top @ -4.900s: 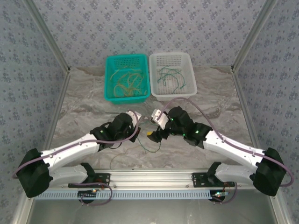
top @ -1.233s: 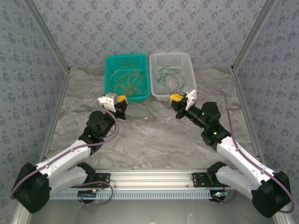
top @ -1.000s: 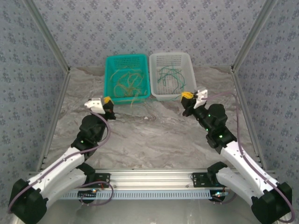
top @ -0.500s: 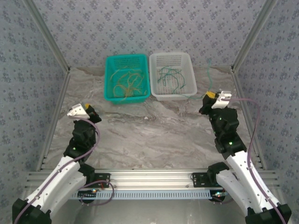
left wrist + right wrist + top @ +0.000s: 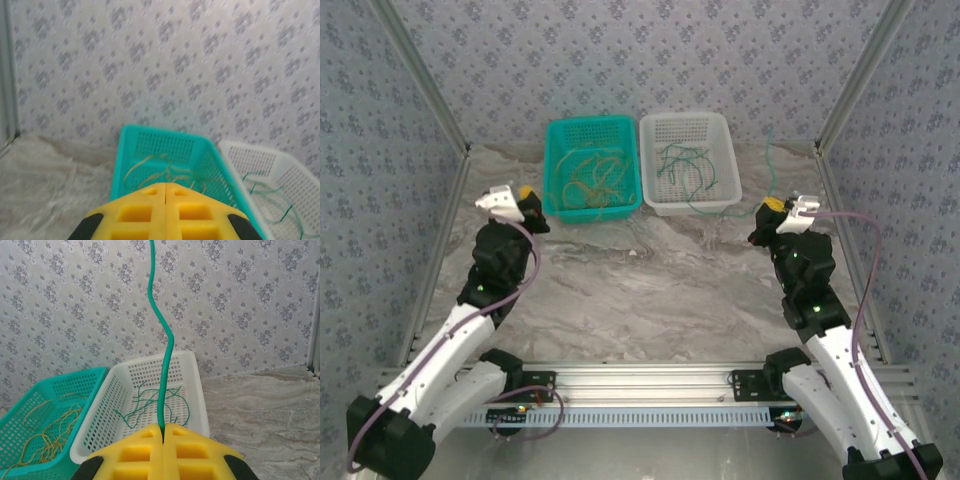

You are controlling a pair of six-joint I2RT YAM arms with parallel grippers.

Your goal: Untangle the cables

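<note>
Yellowish-tan cables (image 5: 585, 180) lie curled in the teal basket (image 5: 592, 213). Several dark green cables (image 5: 685, 170) lie in the white basket (image 5: 670, 208). My right gripper (image 5: 770, 206) hovers just right of the white basket, shut on one green cable (image 5: 769, 160). In the right wrist view that cable (image 5: 165, 340) rises straight up from between the yellow fingertips of the gripper (image 5: 163, 426). My left gripper (image 5: 525, 193) is raised just left of the teal basket. Its yellow fingertips (image 5: 165, 186) are pressed together with nothing visible between them.
The two baskets stand side by side at the back of the marble table, against the patterned wall. Metal frame posts run along both sides. The left wrist view looks over the teal basket (image 5: 120, 165) and the white basket (image 5: 260, 155).
Both arms have pulled apart from the table's middle. In the last half second my left gripper rose toward the teal basket's left side; the right gripper barely moved, still holding the green cable.
</note>
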